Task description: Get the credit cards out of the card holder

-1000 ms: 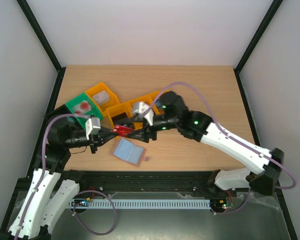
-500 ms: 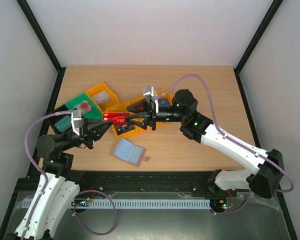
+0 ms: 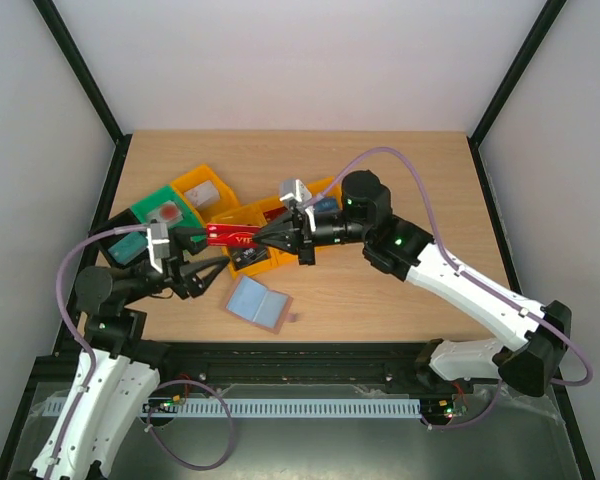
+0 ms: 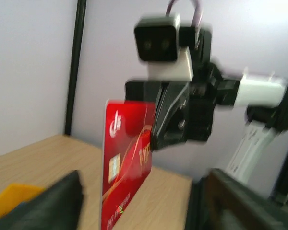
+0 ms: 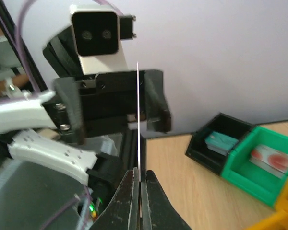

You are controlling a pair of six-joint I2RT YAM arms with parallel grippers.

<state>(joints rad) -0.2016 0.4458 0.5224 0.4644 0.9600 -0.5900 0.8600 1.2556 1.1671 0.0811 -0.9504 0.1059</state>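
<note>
My right gripper [image 3: 267, 240]: clenched on the red card [image 3: 230, 238], which I pinch at one short end. In my right wrist view the card shows edge-on, as a thin pale line between my two fingertips.
My left gripper [image 3: 198, 256]: the fingers stand apart, one on each side of the card's other end, and they grasp nothing. I cannot tell whether a pad touches the card.
Red card: it is in the air between my two grippers, above the orange bins [image 3: 204, 192]. From above I see its face with pale letters.
Card holder [image 3: 258, 303]: it lies open and flat on the table [image 3: 400, 180] with the light blue lining up. It is near the front edge, between my two arms, just in front of my left gripper and apart from both grippers.
Orange bins: they form a row behind the card holder, directly under the card. My right arm crosses over them and hides a part.
Green bin [image 3: 165, 213]: left of the orange bins, with a pale piece with red marks inside.
Black bin [image 3: 127, 246]: beside the green bin, close to my left arm, with a teal piece inside.
Small brown piece [image 3: 295, 319]: on the table, just beside the card holder's right corner.
</note>
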